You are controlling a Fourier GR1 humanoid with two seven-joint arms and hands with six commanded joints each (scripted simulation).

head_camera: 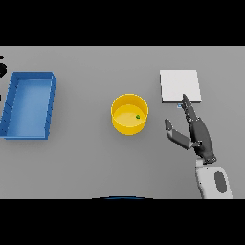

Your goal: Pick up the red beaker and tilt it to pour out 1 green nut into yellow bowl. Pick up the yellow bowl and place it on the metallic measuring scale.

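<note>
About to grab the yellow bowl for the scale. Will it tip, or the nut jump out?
The yellow bowl looks squat, wide and straight-walled, so it probably won't tip. Its walls look rigid, so a rim pinch should hold. The green nut lies loose on the bottom; it may roll, but the walls likely keep it in.

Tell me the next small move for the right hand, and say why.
Probably shift the right hand left toward the yellow bowl to grasp it. A green nut already lies inside the bowl, which stands on the table apart from the scale. The hand is open and empty, between the bowl and the scale, near the scale's front edge. No red beaker shows.
</note>
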